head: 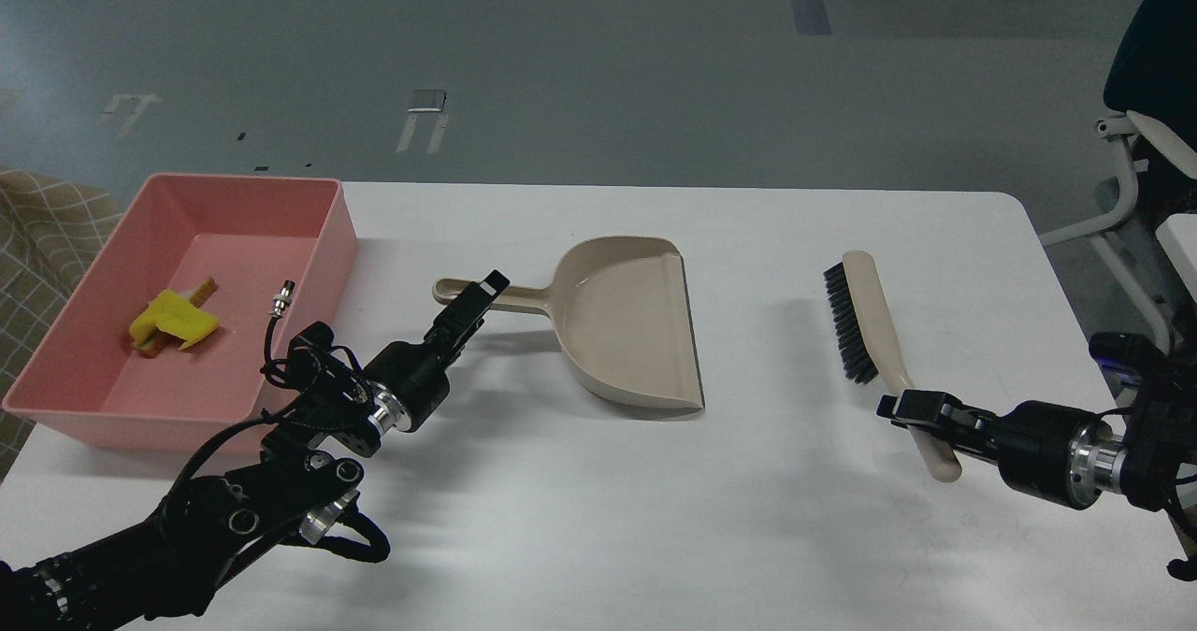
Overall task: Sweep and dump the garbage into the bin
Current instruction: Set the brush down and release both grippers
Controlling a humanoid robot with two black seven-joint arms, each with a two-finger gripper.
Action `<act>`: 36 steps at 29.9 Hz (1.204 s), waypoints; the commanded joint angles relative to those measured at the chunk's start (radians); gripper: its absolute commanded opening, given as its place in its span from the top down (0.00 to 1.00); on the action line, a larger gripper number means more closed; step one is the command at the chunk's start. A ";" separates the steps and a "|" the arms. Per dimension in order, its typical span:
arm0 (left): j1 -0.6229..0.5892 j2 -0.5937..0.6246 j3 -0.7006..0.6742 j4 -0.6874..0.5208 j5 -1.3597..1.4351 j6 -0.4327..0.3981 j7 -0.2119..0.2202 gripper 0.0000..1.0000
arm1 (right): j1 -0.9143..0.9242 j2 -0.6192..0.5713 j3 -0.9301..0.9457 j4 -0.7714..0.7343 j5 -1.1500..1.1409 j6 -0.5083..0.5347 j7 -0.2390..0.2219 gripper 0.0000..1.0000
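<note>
The garbage (171, 322), yellow sponge-like scraps with beige bits, lies inside the pink bin (332, 203) at the table's far left. The beige dustpan (631, 327) lies flat and empty on the white table, with its handle pointing left. My left gripper (475, 302) is closed around that handle, a little in from its free end. My right gripper (905, 410) is shut on the handle of the beige brush (874, 313). The brush's black bristles face left and its head points away from me.
The white table (748, 519) ends near the right, where a chair frame (1136, 159) stands close to its corner. A checked cloth (37, 229) lies beyond the bin on the left. A loose cable with a metal plug (281, 296) sticks up from my left arm.
</note>
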State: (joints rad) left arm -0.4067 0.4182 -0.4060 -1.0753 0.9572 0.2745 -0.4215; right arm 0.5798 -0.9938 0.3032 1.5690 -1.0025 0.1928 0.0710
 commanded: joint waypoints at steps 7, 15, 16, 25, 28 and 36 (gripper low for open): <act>0.014 0.031 0.009 -0.032 -0.003 -0.003 -0.008 0.06 | -0.001 0.023 0.016 -0.055 0.048 0.013 0.012 1.00; 0.014 0.056 0.001 -0.072 -0.005 -0.009 -0.022 0.06 | -0.014 0.027 0.014 -0.078 0.050 0.011 0.010 1.00; 0.015 0.059 0.001 -0.072 -0.006 -0.009 -0.028 0.06 | -0.015 0.027 0.013 -0.078 0.048 0.013 0.010 1.00; 0.020 0.082 0.007 -0.109 -0.008 -0.014 -0.060 0.05 | -0.026 0.026 0.007 -0.078 0.048 0.013 0.010 0.66; 0.020 0.083 0.007 -0.110 -0.008 -0.014 -0.060 0.05 | -0.028 0.026 0.007 -0.076 0.048 0.013 0.009 0.59; 0.020 0.102 0.009 -0.126 -0.009 -0.014 -0.062 0.05 | -0.029 0.014 0.005 -0.063 0.050 0.013 0.006 0.32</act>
State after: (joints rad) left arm -0.3866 0.5126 -0.3977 -1.1884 0.9489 0.2607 -0.4819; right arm 0.5509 -0.9711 0.3078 1.4972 -0.9541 0.2055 0.0788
